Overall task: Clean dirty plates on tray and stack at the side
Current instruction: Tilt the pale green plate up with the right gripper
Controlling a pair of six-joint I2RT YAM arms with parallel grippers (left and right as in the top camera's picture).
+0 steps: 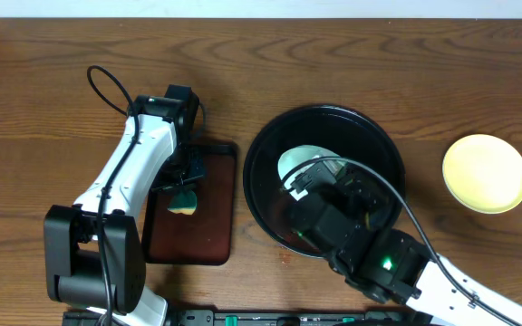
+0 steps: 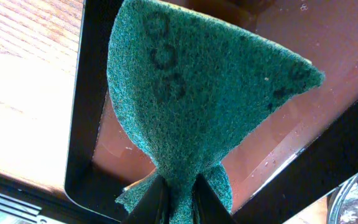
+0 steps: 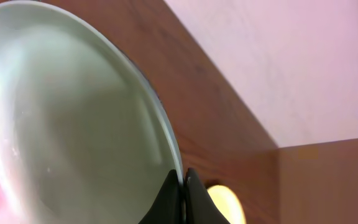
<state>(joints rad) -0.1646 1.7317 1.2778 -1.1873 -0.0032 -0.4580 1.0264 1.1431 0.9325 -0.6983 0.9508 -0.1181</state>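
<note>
The round black tray (image 1: 270, 140) lies right of centre. My right gripper (image 1: 311, 186) is over it, shut on the rim of a white plate (image 1: 297, 161); in the right wrist view the plate (image 3: 61, 124) is tilted on edge between the fingers (image 3: 183, 193). A pale yellow plate (image 1: 485, 173) lies alone on the table at the right, also in the right wrist view (image 3: 224, 202). My left gripper (image 1: 185, 186) is shut on a green scouring sponge (image 2: 191, 93) held above the brown rectangular tray (image 1: 211, 226). The third plate is hidden or out of view.
The brown rectangular tray (image 2: 272, 37) has a dark rim and a wet inner surface. The black tray's edge shows at the lower right of the left wrist view (image 2: 353, 199). The wooden table (image 1: 43, 91) extends left and back.
</note>
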